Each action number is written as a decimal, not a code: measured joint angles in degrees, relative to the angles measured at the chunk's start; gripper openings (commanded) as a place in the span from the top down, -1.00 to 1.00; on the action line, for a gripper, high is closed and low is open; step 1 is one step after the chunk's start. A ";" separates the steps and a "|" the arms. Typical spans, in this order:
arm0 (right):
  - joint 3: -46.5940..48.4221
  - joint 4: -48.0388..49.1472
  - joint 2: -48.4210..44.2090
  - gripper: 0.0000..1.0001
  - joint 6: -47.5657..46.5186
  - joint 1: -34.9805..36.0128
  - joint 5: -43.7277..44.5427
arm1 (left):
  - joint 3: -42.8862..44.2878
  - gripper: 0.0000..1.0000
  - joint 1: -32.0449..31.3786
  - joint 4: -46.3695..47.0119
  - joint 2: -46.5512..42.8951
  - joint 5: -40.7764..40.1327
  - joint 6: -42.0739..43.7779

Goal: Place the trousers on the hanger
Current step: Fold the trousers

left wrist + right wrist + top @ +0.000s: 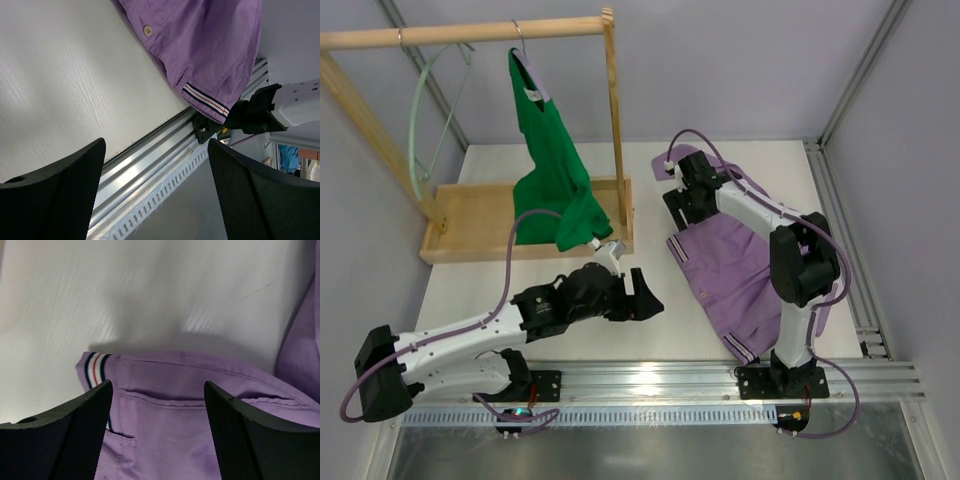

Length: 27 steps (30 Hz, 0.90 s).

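The lilac trousers (730,270) lie flat on the white table at the right, with the striped waistband towards the left. My right gripper (674,212) is open just over their left far corner. In the right wrist view its open jaws (157,390) straddle the purple fabric (190,410) beside a striped waistband corner (95,367). My left gripper (646,300) is open and empty, left of the trousers. In the left wrist view (156,150) the trousers (210,45) show with a button. The pale mint hanger (418,130) hangs on the wooden rail at the far left.
A wooden rack (610,120) with a tray base (470,215) stands at the back left. A bright green top (555,170) hangs from it on a metal hook. An aluminium rail (650,380) runs along the near edge. Frame posts line the right side.
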 measured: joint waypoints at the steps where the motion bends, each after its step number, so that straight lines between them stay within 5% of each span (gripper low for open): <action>1: 0.02 -0.09 0.79 -0.53 -0.46 -0.46 0.28 | -0.15 -0.65 0.00 -0.02 -0.39 -0.09 0.04; 6: 1.20 -2.21 5.75 -0.49 -2.40 -1.07 -0.31 | -1.11 -0.65 0.00 -0.66 -1.86 -0.42 0.07; 13: 3.78 -4.94 10.14 0.55 -3.04 -1.20 -5.40 | -2.10 -0.66 0.00 -0.81 -2.29 -0.83 0.24; 14: 3.91 -4.90 10.19 0.92 -2.75 -1.27 -5.97 | -2.12 -0.66 0.00 -0.83 -2.14 -0.83 0.26; 27: 13.27 2.01 10.40 0.92 18.67 -11.41 -7.43 | 1.03 -0.77 0.00 0.50 7.37 -1.90 1.68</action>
